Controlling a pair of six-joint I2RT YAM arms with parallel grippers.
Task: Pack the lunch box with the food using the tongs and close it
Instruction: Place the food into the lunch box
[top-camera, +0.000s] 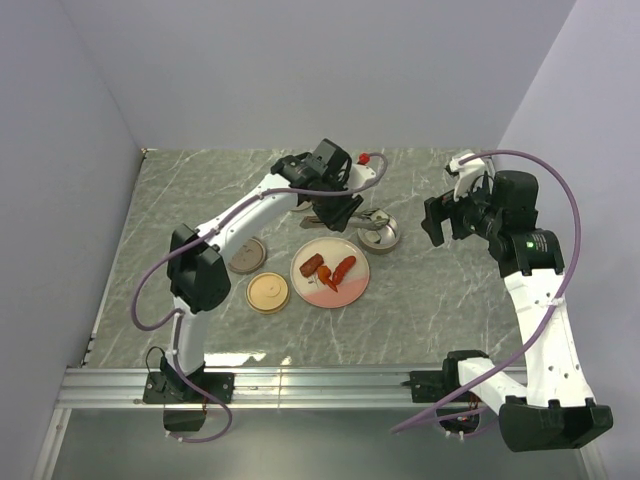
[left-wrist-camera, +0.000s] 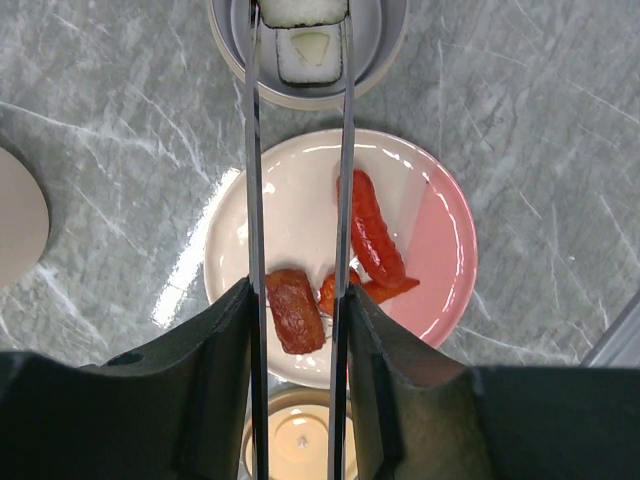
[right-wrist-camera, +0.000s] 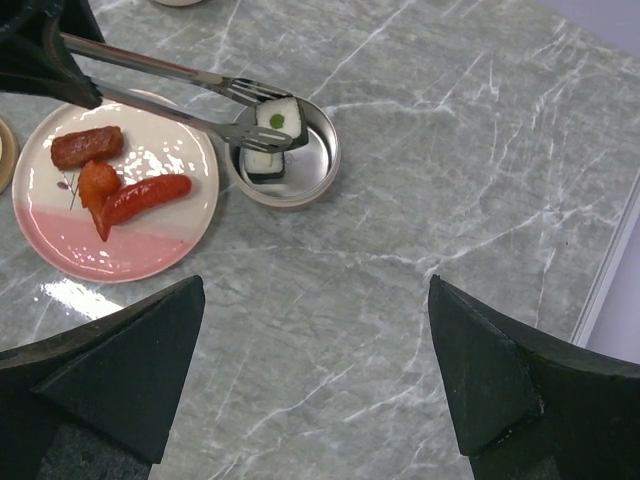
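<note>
Black fingers (left-wrist-camera: 215, 380) of the left gripper (left-wrist-camera: 296, 300) press in on both arms of the silver tongs (left-wrist-camera: 345, 150), squeezing them nearly parallel. Between the tong tips sits a white-and-black sushi roll piece (right-wrist-camera: 277, 118), held over the round metal lunch box (right-wrist-camera: 322, 165). A second sushi piece (right-wrist-camera: 262, 162) lies inside the box, directly beneath the first. Whether the two pieces touch cannot be told.

The open lunch box stands near the middle of the grey marble table (top-camera: 450, 300), a little toward the far edge. Just beside it, on the near-edge side, is the pink-and-cream plate (left-wrist-camera: 440, 250). It carries a brown-red sausage (left-wrist-camera: 295, 315), a long red sausage (left-wrist-camera: 375, 230) and an orange carrot piece (right-wrist-camera: 97, 185), all three close together.

Toward the left edge from the plate lie two round lids. The cream lid (top-camera: 268, 293) is just beside the plate, and the grey-beige lid (top-camera: 245, 255) lies just beyond it toward the far edge.

The right gripper (right-wrist-camera: 315, 290) hovers well apart over the right side of the table, its fingers (right-wrist-camera: 130, 370) spread wide.
</note>
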